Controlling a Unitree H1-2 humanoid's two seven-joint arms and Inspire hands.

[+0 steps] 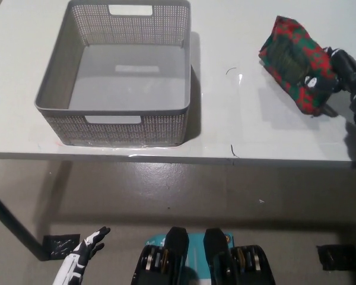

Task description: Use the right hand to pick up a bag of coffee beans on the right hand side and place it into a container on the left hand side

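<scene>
A red and green patterned bag of coffee beans (293, 62) hangs tilted a little above the white table (237, 124) at the right, casting a shadow below it. My black right hand (337, 72) is shut on the bag's right end. The grey mesh container (121, 74) stands on the table's left side with nothing in it. My white left hand (83, 260) rests low at the bottom left, below the table edge, fingers apart and holding nothing.
The table's front edge runs across the picture at mid height, with grey floor below it. A dark table leg (12, 225) slants down at the lower left. Small black marks (232, 150) lie on the tabletop between container and bag.
</scene>
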